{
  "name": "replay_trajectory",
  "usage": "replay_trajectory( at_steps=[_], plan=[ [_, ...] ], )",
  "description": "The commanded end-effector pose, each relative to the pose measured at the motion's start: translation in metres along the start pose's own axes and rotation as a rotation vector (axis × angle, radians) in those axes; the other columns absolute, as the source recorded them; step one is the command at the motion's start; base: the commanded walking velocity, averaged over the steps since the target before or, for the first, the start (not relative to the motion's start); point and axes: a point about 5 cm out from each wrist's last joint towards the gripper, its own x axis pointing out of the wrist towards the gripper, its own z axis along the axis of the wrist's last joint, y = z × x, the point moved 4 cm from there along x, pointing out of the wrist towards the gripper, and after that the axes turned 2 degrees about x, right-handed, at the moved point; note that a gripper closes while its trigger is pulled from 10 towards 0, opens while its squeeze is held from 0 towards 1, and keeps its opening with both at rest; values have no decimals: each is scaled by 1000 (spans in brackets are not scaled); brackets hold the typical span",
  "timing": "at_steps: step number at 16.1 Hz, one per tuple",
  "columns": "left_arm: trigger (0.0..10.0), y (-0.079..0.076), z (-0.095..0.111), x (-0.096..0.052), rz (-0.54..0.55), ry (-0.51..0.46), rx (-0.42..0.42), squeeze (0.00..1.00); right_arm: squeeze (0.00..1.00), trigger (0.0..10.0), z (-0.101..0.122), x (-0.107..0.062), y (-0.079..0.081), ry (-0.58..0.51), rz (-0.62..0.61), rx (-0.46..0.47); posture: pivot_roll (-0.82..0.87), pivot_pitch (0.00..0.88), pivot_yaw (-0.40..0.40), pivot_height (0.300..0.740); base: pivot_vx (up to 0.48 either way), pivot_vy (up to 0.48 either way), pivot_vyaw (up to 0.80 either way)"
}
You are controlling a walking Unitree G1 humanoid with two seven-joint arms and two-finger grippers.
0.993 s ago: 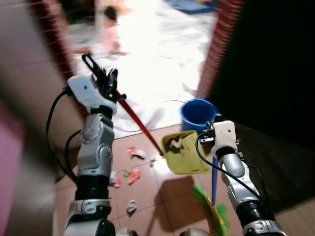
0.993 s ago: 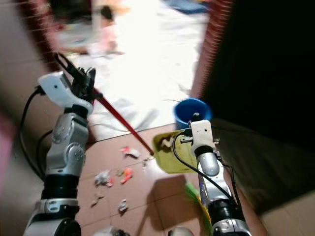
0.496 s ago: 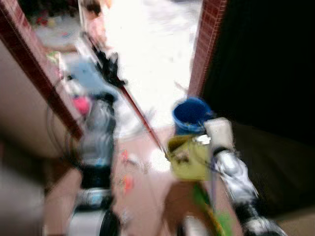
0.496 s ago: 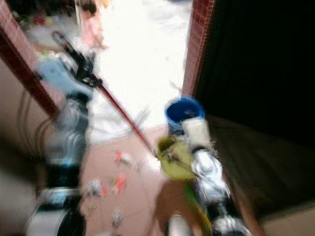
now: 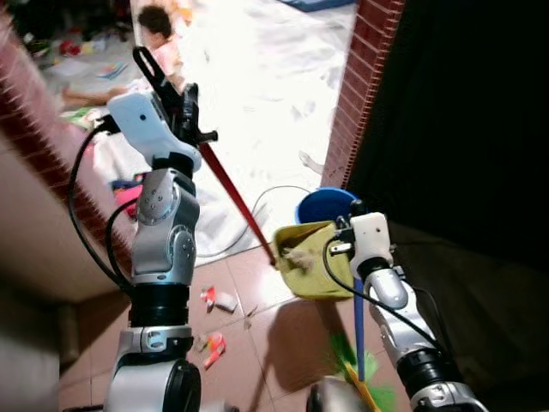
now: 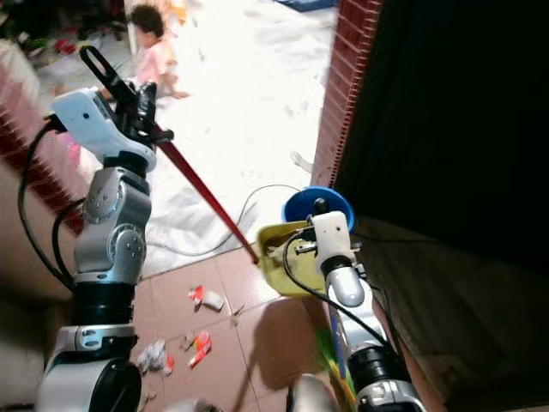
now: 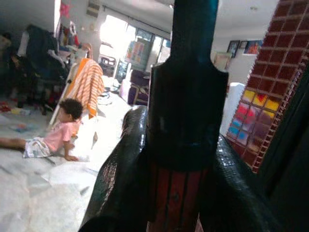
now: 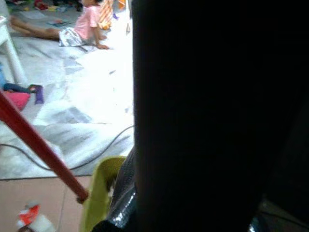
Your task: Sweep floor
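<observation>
Red handle [image 5: 232, 193] in my left tool [image 5: 184, 112], which is clamped around its top end; the left wrist view shows both fingers [image 7: 120, 179] pressed to the shaft. It runs down to the yellow dustpan [image 5: 313, 266], which is held up off the tiled floor [image 6: 257, 330] just in front of the blue bucket [image 5: 324, 204]. My right tool [image 5: 352, 249] sits at the blue broom stick [image 5: 358, 318], with the green bristles [image 5: 352, 356] low by my feet; I cannot tell how its fingers stand, as the right wrist view is mostly dark.

I judge the sweep as partly done. The dustpan holds some pale scraps [image 5: 300, 255], so a bit has gone in. Left over are the litter bits on the tiles: a red-and-white wrapper [image 6: 206, 299], an orange piece [image 6: 199, 348] and a crumpled white one [image 6: 154, 356], all well apart from the pan. I can see partly into the bucket. A child [image 6: 154, 47] sits on the pale marble floor beyond.
</observation>
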Motion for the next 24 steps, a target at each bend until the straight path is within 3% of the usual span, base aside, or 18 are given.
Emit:
replay_trajectory(
  at_steps=[1,5,13,15,19,24],
  plan=[
    [10000,-12,32,7,-24,-127,-29,0,0,10000,8,4,1,-23,8,-8,-16,0,38,740,472,0,0],
    [10000,-8,36,7,14,-154,50,0,0,10000,9,5,6,-27,30,-3,-16,0,38,740,472,0,0],
    [10000,-12,33,7,24,-162,105,0,0,10000,8,5,11,-22,48,4,-11,0,35,740,472,0,0],
    [10000,-14,36,5,14,-199,175,0,0,10000,8,5,12,-20,50,6,-11,0,35,740,232,0,0],
    [10000,-28,34,-1,-15,-243,288,0,0,10000,7,5,13,-17,54,8,-14,0,38,740,0,0,0],
    [10000,-47,28,-4,-67,-261,283,0,0,10000,7,5,13,-18,54,3,-18,0,39,740,0,0,0]
  ],
)
